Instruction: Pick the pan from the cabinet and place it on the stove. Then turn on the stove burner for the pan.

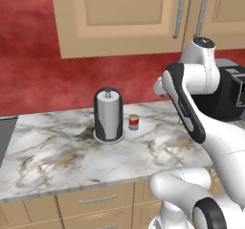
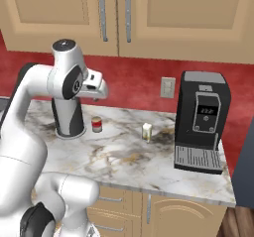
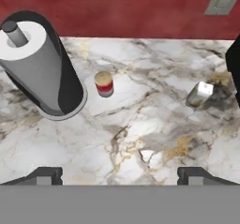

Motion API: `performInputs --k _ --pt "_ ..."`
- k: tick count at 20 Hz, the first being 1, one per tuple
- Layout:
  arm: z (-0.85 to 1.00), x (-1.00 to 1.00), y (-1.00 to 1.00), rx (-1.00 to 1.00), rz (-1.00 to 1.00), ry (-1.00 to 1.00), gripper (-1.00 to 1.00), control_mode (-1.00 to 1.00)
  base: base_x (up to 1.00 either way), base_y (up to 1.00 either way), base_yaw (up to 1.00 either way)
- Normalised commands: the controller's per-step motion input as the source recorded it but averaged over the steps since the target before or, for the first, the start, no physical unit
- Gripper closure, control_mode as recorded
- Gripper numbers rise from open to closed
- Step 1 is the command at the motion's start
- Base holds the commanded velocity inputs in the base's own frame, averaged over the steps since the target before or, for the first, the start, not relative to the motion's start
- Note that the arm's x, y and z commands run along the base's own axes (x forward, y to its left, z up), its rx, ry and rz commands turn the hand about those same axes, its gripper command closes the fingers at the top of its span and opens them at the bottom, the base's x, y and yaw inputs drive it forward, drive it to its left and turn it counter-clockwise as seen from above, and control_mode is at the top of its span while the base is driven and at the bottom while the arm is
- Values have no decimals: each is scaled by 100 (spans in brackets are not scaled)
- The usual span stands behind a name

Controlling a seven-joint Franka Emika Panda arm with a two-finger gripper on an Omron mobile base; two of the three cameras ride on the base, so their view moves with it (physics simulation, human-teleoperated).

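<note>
Wide-spread and empty, the claw (image 3: 119,174) hangs over the marble counter (image 3: 154,120), one fingertip (image 3: 46,175) at either side of the hand view. Beyond it stand a small red-banded jar (image 3: 104,83), a paper-towel holder (image 3: 40,63) to its left, and a small pale shaker (image 3: 200,93) to its right. A black coffee machine (image 2: 202,122) sits at the counter's right end. Overhead, the cabinet (image 2: 149,18) has its doors shut; the pan cannot be seen.
</note>
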Motion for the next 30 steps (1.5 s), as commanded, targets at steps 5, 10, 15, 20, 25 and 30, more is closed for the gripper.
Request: performInputs --k 5,10,15,20,25,30 --pt "23 -4 -33 0 -9 -27 -100 -100 0 0 0" --pt "38 0 -33 0 -2 -22 -100 -100 0 0 0" --pt "53 0 -37 0 0 -21 -100 -100 0 0 0" --pt "66 4 -26 0 0 -21 -100 -100 0 0 0" --pt "67 3 -18 0 0 -23 -100 -100 0 0 0" --pt "58 0 -20 0 0 -26 -100 -100 0 0 0"
